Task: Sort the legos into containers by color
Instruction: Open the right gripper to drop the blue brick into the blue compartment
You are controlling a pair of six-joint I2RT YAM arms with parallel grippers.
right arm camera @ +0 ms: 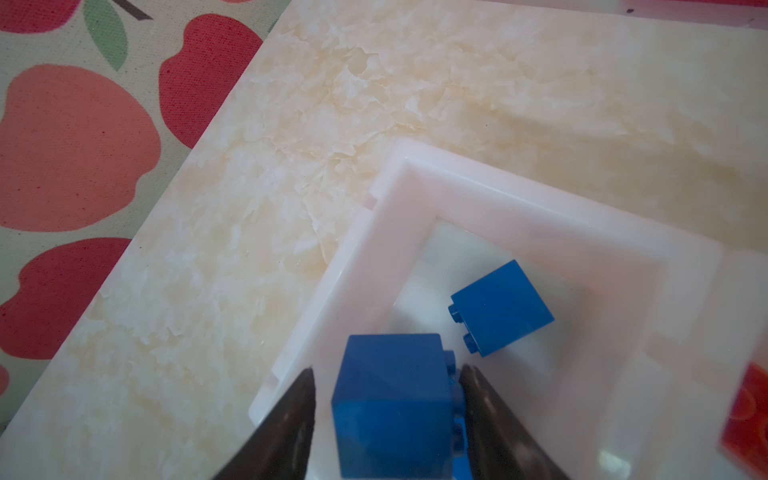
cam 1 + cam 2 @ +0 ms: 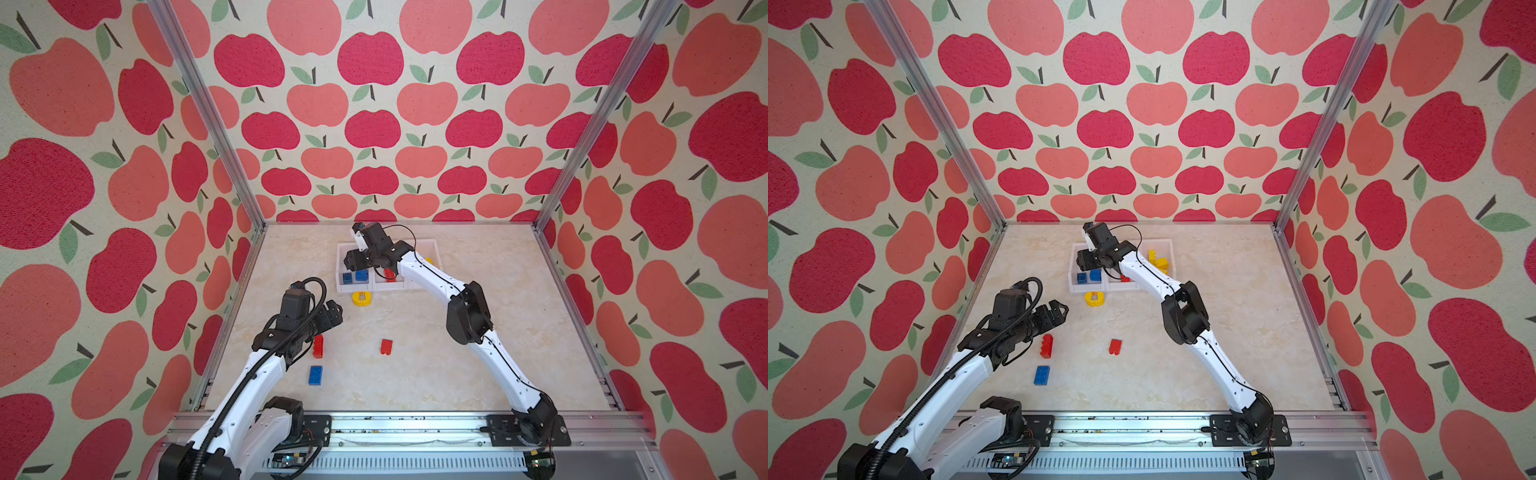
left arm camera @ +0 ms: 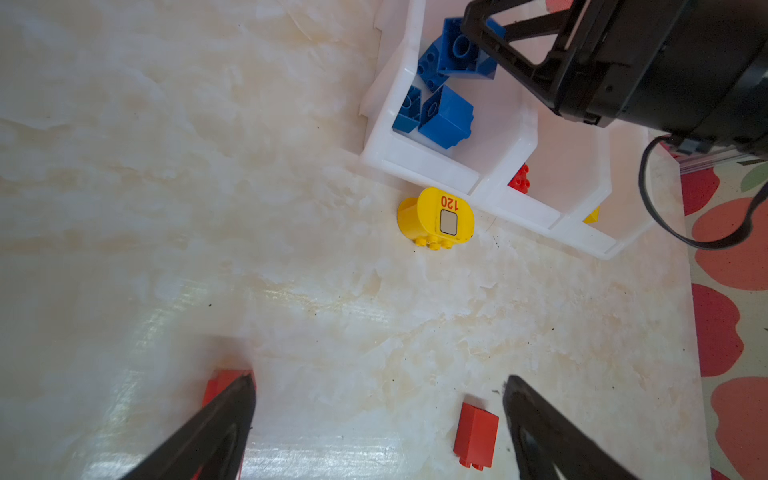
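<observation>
R wrist cam: right gripper (image 1: 386,370) over leftmost of the bins (image 1: 415,174), jaws parted round a blue brick (image 1: 395,411), gap on one side; both top views hide this under the wrist. A top view shows yellow bricks (image 2: 1158,262) plainly in the right-end bin. Left gripper (image 3: 379,376), fingers wide apart, empty, hovers near red bricks (image 2: 386,346) and a loose blue brick (image 2: 316,375). Yellow piece (image 3: 436,218) lies just beside bins' front rim; bare tabletop (image 2: 498,332) to the right.

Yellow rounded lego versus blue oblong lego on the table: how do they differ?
The yellow lego is rounded, marked 120; the blue lego is an oblong brick. Yellow sits beside the containers' front wall; blue lies well away. Both lie unsorted on the table.
</observation>
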